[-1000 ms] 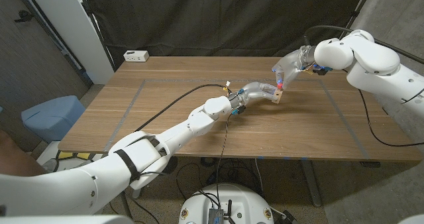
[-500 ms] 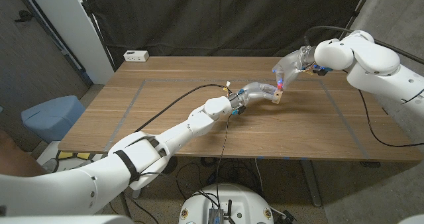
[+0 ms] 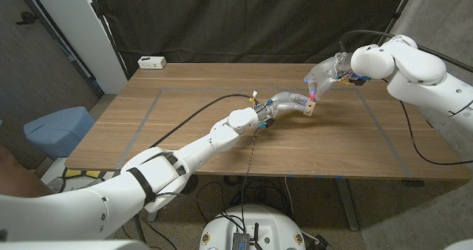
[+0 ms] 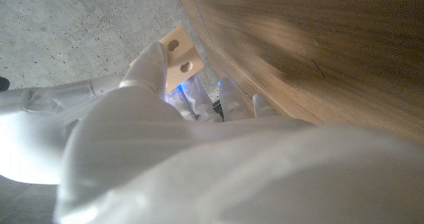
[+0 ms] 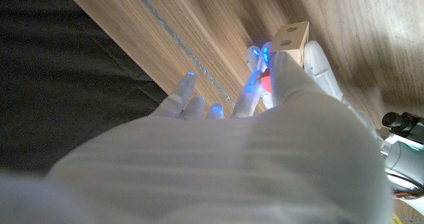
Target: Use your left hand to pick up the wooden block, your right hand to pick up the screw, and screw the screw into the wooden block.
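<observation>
The small pale wooden block (image 3: 309,108) is held well above the table (image 3: 229,157), right of its middle, by my left hand (image 3: 285,101). In the left wrist view the block (image 4: 177,48) shows two round holes past my left hand's finger (image 4: 148,70). My right hand (image 3: 322,78) reaches down to the block from the far right. Its fingertips pinch the red-headed screw (image 3: 313,95) against the block's top. The right wrist view shows the screw (image 5: 265,82) beside the block (image 5: 292,38), between my right hand's fingers (image 5: 278,71). The screw's shaft is hidden.
A white power strip (image 3: 151,61) lies at the table's far left corner. A black cable (image 3: 199,114) runs over the table to my left wrist. Grey tape lines (image 3: 145,112) mark the tabletop. A blue bin (image 3: 59,128) stands on the floor to the left.
</observation>
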Controlling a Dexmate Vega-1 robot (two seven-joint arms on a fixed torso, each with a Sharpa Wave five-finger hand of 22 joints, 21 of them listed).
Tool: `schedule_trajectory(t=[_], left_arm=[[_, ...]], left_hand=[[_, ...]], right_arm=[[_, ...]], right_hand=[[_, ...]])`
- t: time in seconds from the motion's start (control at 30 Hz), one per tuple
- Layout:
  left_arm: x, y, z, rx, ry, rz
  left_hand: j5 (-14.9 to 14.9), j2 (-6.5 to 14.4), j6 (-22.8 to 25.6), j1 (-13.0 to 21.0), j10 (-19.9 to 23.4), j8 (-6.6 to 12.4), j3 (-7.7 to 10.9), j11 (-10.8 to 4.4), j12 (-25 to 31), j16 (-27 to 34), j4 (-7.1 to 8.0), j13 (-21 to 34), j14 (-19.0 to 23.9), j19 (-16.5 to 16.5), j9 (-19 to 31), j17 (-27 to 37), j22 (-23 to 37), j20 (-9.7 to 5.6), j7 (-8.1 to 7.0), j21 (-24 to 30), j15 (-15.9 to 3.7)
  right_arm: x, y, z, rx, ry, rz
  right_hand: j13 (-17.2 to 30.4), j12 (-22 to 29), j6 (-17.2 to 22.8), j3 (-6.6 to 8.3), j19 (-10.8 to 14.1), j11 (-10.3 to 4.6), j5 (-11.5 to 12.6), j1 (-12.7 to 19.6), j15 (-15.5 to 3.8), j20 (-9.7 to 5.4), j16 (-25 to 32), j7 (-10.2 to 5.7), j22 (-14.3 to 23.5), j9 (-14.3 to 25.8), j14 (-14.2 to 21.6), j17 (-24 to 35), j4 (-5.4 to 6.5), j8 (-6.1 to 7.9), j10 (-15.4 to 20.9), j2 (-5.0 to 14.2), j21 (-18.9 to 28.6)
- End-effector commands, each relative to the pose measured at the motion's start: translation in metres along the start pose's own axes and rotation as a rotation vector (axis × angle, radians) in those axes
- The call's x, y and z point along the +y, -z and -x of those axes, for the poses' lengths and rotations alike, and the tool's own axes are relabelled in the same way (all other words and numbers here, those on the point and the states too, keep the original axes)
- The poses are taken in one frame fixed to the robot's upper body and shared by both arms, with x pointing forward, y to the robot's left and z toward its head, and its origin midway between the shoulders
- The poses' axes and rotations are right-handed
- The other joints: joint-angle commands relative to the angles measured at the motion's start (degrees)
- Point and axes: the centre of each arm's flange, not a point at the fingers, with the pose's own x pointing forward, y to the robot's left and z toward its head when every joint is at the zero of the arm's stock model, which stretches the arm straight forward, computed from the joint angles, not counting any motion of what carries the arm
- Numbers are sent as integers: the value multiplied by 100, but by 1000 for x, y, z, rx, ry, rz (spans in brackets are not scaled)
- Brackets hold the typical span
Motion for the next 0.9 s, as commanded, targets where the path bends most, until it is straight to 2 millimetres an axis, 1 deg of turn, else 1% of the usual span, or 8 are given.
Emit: schedule_trajectory(t=[0.03, 0.23, 0.5, 0.7, 0.8, 0.87, 0.9], left_arm=[[-2, 0, -1, 1, 6, 1], [-2, 0, -1, 1, 7, 0], [-3, 0, -2, 3, 7, 2], [-3, 0, -2, 5, 9, 2], [-3, 0, -2, 5, 12, 1], [-3, 0, -3, 5, 13, 2], [-3, 0, -3, 5, 13, 2]], left_hand=[[44, 260, 206, -242, 32, 44, 189, 3, 44, -12, 141, 25, 37, 7, 99, 14, 32, 30, 29, 39, -402], [46, 252, 227, -246, 53, 50, 195, 9, 50, -15, 135, 19, 42, 8, 99, 8, 32, 26, 37, 39, -409], [47, 255, 232, -264, 47, 48, 198, 7, 50, -19, 140, 20, 35, 13, 98, 9, 32, 24, 38, 41, -404], [47, 251, 237, -273, 44, 49, 200, 6, 48, -15, 140, 18, 49, 16, 98, 7, 32, 16, 41, 42, -403], [48, 256, 234, -276, 42, 47, 205, 7, 48, -17, 140, 18, 47, 17, 98, 7, 32, 20, 34, 42, -404], [48, 252, 239, -276, 43, 48, 207, 5, 49, -14, 137, 18, 57, 18, 98, 5, 32, 20, 34, 42, -399], [47, 250, 241, -283, 48, 48, 204, 7, 51, -14, 140, 19, 58, 18, 98, 6, 32, 20, 33, 42, -403]], right_arm=[[2, 0, 2, 3, -1, -6], [3, 0, 2, 8, 6, -3], [3, 1, 2, 14, 4, -2], [3, 2, 2, 27, -7, 3], [3, 2, 3, 33, -7, 6], [2, 2, 4, 34, -9, 9], [2, 2, 5, 35, -11, 11]], right_hand=[[11, 25, 61, 44, 50, 5, 0, 21, -495, -415, 33, 2, 10, 34, 56, 12, -1, 42, 54, 57, 34], [11, 24, 67, 52, 60, -1, 0, 25, -495, -412, 34, 7, 10, 42, 62, 16, -1, 58, 69, 68, 33], [10, 30, 165, 72, 91, -6, -1, 30, -526, -426, 46, 37, 10, 61, 100, 26, 5, 128, 125, 104, 33], [10, -35, -147, 77, 73, 29, -7, 20, -481, -405, 28, -22, 10, 77, 85, 34, -1, 43, 16, 91, 11], [11, -56, -303, 68, 61, 48, -12, 6, -460, -372, 8, -82, 11, 75, 52, 33, -9, -11, -22, 53, 3], [11, -70, -368, 63, 38, 61, -13, -2, -457, -358, 0, -81, 11, 72, 41, 33, -13, -34, -54, 31, -8], [12, -84, -430, 64, 10, 62, -12, -6, -458, -354, -10, -109, 11, 69, 21, 34, -13, -56, -88, 26, -19]])
